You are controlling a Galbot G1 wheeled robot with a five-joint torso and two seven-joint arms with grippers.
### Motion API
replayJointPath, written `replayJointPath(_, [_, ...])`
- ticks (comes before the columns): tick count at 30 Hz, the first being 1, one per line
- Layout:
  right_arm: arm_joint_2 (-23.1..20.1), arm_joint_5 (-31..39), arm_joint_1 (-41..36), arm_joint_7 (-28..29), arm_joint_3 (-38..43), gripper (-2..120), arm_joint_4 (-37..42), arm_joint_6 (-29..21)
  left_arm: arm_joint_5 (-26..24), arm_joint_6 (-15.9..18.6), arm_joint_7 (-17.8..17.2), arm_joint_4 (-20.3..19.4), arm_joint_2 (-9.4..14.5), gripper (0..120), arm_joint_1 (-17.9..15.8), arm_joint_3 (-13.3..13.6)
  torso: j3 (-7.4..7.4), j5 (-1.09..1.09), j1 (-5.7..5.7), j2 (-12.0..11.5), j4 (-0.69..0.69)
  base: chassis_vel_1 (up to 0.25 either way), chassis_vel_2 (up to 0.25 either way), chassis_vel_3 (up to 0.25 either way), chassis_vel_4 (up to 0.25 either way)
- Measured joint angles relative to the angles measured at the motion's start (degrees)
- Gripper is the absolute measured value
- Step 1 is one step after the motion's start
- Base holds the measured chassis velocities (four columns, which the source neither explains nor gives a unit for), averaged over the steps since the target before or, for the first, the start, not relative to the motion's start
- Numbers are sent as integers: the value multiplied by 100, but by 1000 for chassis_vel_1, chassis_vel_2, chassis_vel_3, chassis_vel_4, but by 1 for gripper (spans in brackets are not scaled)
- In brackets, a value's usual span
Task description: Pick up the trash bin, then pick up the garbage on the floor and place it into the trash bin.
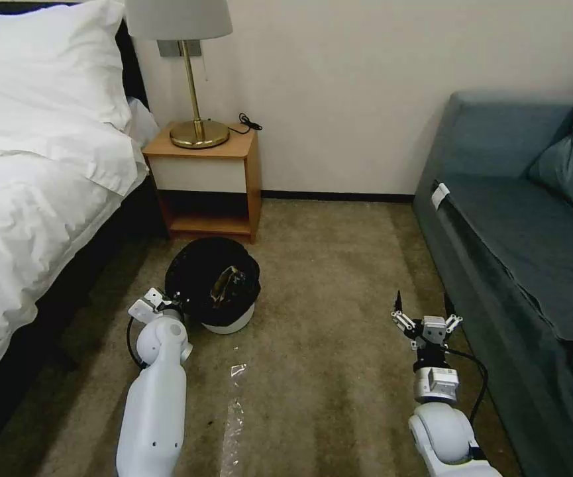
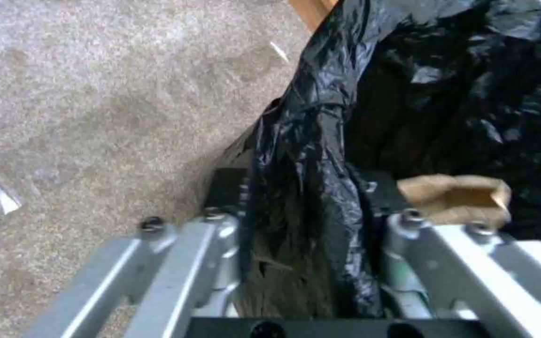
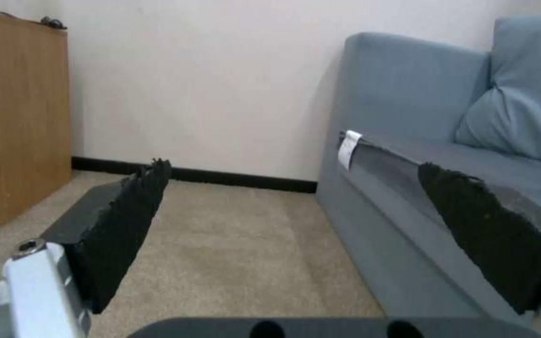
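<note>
The trash bin [image 1: 232, 322], white with a crinkly black bag [image 2: 446, 75] over its rim, tilts toward me on the carpet in front of the nightstand. My left gripper [image 1: 169, 301] is partly open at the near rim; in the left wrist view the left gripper [image 2: 305, 190] has one finger outside the rim and one inside, the bag-covered wall between them. A crumpled tan paper bag [image 2: 455, 197] lies inside the bin [image 1: 223, 281]. My right gripper [image 1: 425, 313] hangs open and holds nothing, low over the carpet beside the sofa; the right wrist view shows the right gripper [image 3: 292, 169] with its black pads spread wide.
A clear plastic strip [image 1: 236, 404] lies on the carpet near my left arm. The bed [image 1: 28, 199] is on the left, a wooden nightstand [image 1: 207, 182] with a brass lamp stands behind the bin, and a blue sofa [image 1: 518, 232] lines the right. Open carpet lies between.
</note>
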Motion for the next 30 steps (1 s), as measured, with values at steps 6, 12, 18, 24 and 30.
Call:
replayJointPath(6, [12, 1, 11, -1, 3, 100, -9, 1, 44, 49, 17, -138, 24, 64, 37, 16, 0, 0, 0, 0, 0, 0, 0, 0, 0])
replayJointPath(12, [28, 1, 10, 0, 14, 100, -30, 1, 126, 92, 44, -433, 47, 84, 133, 72, 0, 0, 0, 0, 0, 0, 0, 0, 0])
replayJointPath(18, [74, -22, 1, 0, 24, 100, -91, 30, 253, 226, 57, -1058, 118, 99, 372, 197, 0, 0, 0, 0, 0, 0, 0, 0, 0])
replayJointPath(24, [126, -41, -3, -3, 65, 100, -103, 52, 870, 462, 339, -1787, 248, 100, 708, 271, 0, 0, 0, 0, -1, 0, 0, 0, 0])
replayJointPath(30, [197, -44, -5, -22, 187, 100, -58, 62, 2294, 214, 1592, -2181, 445, 100, 1128, 119, 0, -1, 0, 0, 1, 0, 0, 0, 0])
